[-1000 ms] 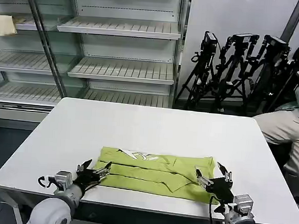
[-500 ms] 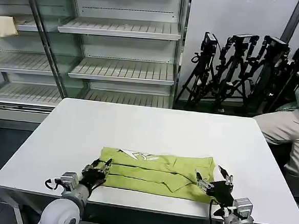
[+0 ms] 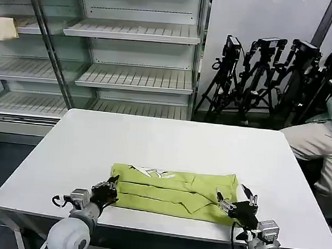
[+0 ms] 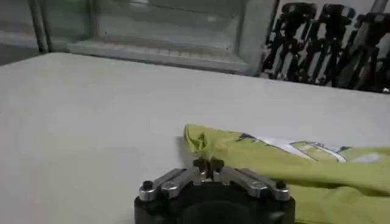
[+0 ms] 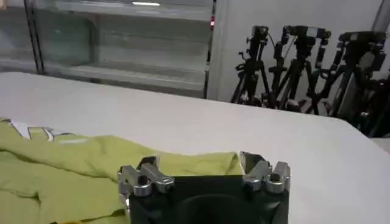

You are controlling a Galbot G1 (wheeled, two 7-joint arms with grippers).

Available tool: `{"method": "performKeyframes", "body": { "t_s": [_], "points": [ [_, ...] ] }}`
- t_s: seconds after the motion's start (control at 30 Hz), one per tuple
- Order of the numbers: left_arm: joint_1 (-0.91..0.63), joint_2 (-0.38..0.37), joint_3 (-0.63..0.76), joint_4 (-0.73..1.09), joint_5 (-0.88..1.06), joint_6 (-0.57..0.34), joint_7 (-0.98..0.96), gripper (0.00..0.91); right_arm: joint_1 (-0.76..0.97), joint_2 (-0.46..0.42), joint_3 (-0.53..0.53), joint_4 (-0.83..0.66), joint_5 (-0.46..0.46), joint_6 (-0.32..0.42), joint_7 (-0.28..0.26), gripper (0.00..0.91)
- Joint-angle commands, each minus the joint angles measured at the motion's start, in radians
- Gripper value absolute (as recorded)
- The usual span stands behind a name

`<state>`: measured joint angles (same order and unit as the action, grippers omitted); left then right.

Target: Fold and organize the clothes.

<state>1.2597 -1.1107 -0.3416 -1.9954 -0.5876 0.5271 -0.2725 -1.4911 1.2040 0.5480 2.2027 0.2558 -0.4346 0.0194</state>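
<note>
T-shirt point(image 3: 175, 192) folded on table point(image 3: 165, 141) | left gripper point(image 3: 107, 189) closed | right gripper point(image 3: 235, 204) spread

The folded T-shirt point(image 3: 175, 192) lies along the desk's point(image 3: 170, 142) near edge, left pincer point(image 3: 109, 189) and right pincer point(image 3: 235, 204) at its ends.

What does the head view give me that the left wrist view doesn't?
Head only: the whole folded T-shirt as a long band near the table's front edge, and the right gripper open at its right end. Left wrist only: a close look at the left gripper, shut on the shirt's bunched left corner. Both: the shirt's print, the shelves and the tripods behind.
</note>
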Motion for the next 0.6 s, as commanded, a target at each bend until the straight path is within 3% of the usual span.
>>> {"method": "performKeyframes", "body": {
  "t_s": [0.03, 0.43, 0.6],
  "points": [
    [-0.006, 0.050, -0.069, -0.032, 0.149, -0.001, 0.061, 0.000, 0.001, 0.001, 0.002, 0.000, 0.000, 0.001, 0.001, 0.907],
    [0.021, 0.264, -0.437, -0.023, 0.145, 0.008, 0.184, 0.000, -0.003, 0.000, 0.009, 0.002, 0.001, 0.013, 0.001, 0.907],
    [0.026, 0.261, -0.440, -0.093, 0.162, 0.014, 0.191, 0.000, -0.007, 0.004, 0.004, -0.003, -0.001, 0.023, 0.004, 0.907]
  ]
}}
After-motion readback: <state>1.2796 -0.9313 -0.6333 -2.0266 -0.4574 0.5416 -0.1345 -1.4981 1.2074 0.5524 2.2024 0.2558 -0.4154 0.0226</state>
